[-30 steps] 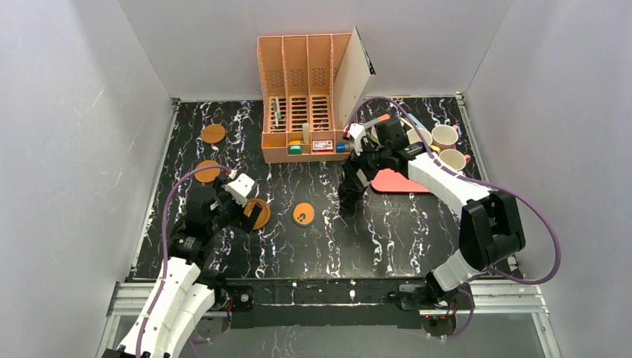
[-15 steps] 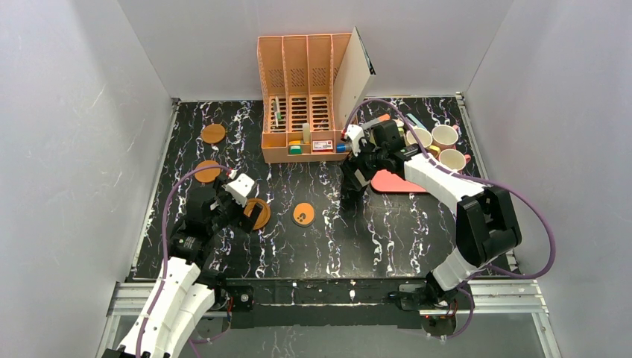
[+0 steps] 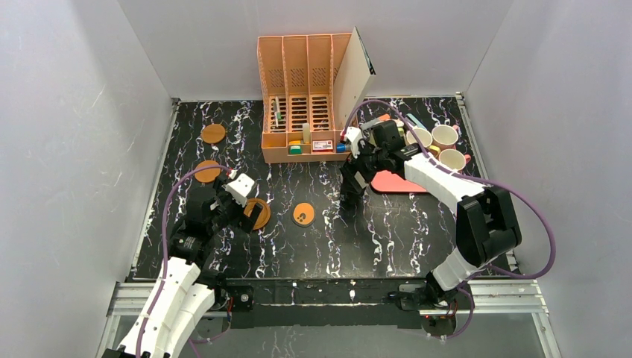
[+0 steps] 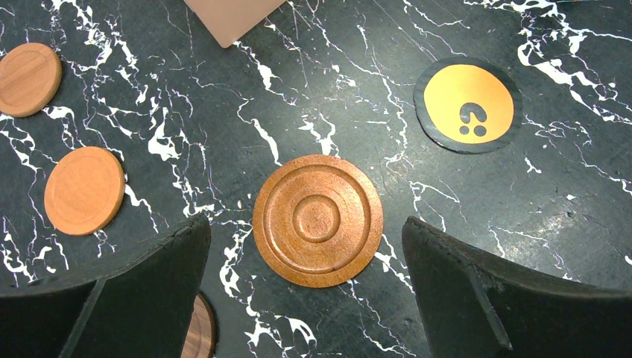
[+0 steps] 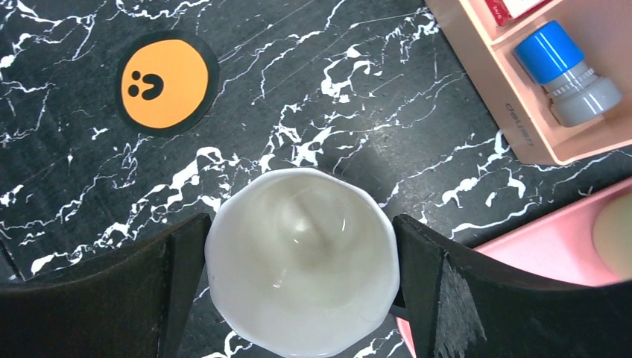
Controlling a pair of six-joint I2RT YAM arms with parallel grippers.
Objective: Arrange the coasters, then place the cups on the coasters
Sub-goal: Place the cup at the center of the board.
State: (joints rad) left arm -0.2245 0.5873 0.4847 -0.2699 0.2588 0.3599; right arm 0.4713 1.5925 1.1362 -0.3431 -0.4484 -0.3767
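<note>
My right gripper (image 5: 302, 231) is open, its fingers close on either side of a cream-inside cup (image 5: 302, 268) that stands on bare table beside the pink tray; its outer colour does not show. In the top view this gripper (image 3: 348, 198) is at mid-table. Three more cups (image 3: 445, 136) cluster at the back right. My left gripper (image 4: 305, 224) hovers open over the ringed wooden coaster (image 4: 317, 220). The orange coaster with dark marks (image 4: 468, 104) lies to its right. Two plain orange-brown coasters (image 4: 83, 190) (image 4: 28, 78) lie to the left. A dark brown coaster's edge (image 4: 200, 332) peeks from under my left finger.
A pink-orange file organiser (image 3: 305, 97) with a leaning white board (image 3: 359, 71) stands at the back centre. Its front trough holds a blue-capped item (image 5: 566, 71). The pink tray (image 3: 402, 184) lies under my right forearm. Grey walls enclose the marbled table.
My right jaws have widened slightly around the cup, and the right arm's elbow has shifted a little to the left. The left arm and the coasters have not moved.
</note>
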